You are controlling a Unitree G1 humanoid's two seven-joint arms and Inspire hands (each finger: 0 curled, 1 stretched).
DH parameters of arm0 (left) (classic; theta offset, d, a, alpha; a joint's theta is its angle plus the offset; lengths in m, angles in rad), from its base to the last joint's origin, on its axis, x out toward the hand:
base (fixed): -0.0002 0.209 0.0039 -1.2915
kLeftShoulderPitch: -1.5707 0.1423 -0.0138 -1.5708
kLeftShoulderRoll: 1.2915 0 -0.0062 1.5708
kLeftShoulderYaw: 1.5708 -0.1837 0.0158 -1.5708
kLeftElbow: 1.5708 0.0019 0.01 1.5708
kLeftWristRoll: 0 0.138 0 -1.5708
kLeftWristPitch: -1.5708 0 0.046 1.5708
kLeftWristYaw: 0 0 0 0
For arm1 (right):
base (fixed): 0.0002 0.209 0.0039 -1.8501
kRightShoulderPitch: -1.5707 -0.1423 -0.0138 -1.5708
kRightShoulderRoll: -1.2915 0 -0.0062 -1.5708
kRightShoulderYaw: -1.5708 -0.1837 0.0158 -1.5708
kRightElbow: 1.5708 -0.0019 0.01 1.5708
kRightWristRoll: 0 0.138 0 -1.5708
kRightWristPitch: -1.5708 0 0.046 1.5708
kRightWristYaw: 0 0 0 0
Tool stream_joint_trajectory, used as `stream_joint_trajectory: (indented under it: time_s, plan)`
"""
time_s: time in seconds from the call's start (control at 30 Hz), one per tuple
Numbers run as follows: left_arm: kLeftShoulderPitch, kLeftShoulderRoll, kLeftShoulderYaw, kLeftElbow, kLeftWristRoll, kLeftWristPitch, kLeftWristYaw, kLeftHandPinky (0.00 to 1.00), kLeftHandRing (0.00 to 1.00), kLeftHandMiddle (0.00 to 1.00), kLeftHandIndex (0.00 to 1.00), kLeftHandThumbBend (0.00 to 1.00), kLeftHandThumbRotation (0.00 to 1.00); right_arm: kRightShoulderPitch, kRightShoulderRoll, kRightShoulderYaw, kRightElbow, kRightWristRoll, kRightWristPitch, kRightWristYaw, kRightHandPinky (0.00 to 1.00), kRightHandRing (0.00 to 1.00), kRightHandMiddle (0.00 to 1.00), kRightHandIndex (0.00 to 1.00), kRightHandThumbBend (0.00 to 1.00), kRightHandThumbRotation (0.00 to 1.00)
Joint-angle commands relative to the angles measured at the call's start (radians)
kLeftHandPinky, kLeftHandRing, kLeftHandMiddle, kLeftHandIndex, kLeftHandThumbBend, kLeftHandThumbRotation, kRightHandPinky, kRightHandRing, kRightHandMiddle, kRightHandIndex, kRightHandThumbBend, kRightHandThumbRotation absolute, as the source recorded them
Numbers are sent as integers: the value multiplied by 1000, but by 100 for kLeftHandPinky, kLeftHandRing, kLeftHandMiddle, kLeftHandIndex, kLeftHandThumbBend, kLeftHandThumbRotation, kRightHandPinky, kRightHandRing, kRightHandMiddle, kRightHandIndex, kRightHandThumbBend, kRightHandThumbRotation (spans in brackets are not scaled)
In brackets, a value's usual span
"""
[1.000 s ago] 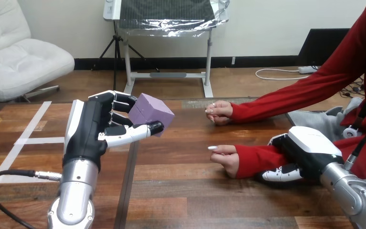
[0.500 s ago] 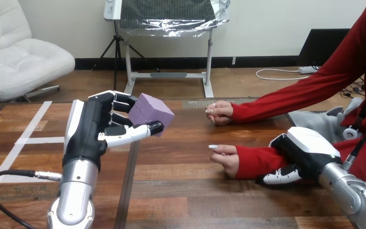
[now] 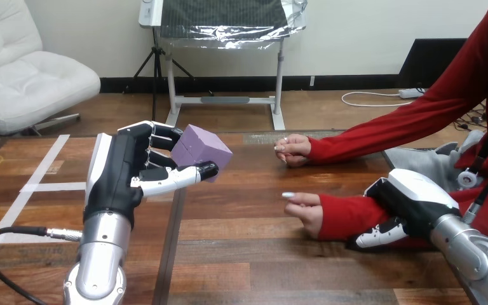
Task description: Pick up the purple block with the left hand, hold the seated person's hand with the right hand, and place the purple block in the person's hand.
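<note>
Patience is helping: left robot hand (image 3: 127, 175) is pinching the purple block (image 3: 204, 147) above the counter (image 3: 241, 254), right robot hand (image 3: 412, 198) is clasping the person's forearm (image 3: 346, 215); the person's hand (image 3: 305, 213) is lying curled.

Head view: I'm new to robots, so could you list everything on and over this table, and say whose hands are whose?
table: one, brown wood, across the view.
block: one, purple, held up over the table in the left hand.
tape: white strips, on the table at the left.
person's hands: two, with red sleeves, both on the table; far hand right of centre, near hand closer in; both apart from the block.
left hand: one, black and white, raised at the left, fingers and thumb curled round the block.
right hand: one, black and white, at the right, clasped round the near hand's forearm over the sleeve.
</note>
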Motion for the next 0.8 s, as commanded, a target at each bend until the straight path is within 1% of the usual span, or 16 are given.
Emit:
stream_joint_trajectory:
  time_s: [0.0, 0.2, 0.33, 0.5, 0.77]
  plan:
    - [-35, -8, 6, -49, -2, -5, 3, 34, 40, 43, 45, 59, 0, -48, 7, -26, -19, 39, -26, 15, 22, 26, 31, 31, 70, 16]
    - [-42, -15, 10, -36, -13, -11, 2, 35, 40, 43, 46, 59, 0, -50, -5, -35, -32, 62, -28, 29, 22, 27, 32, 32, 71, 14]
    - [-47, -18, 12, -20, -19, -25, 4, 35, 40, 43, 46, 58, 0, -49, -9, -48, -46, 78, -24, 31, 22, 26, 32, 33, 71, 14]
    - [-53, -16, 10, 1, -20, -47, 7, 34, 39, 42, 46, 59, 0, -48, -14, -59, -57, 89, -26, 30, 22, 27, 33, 34, 71, 12]
    - [-65, -17, 8, 30, -28, -58, 9, 34, 39, 42, 46, 60, 0, -48, -24, -74, -93, 98, -20, 27, 23, 28, 34, 35, 71, 13]
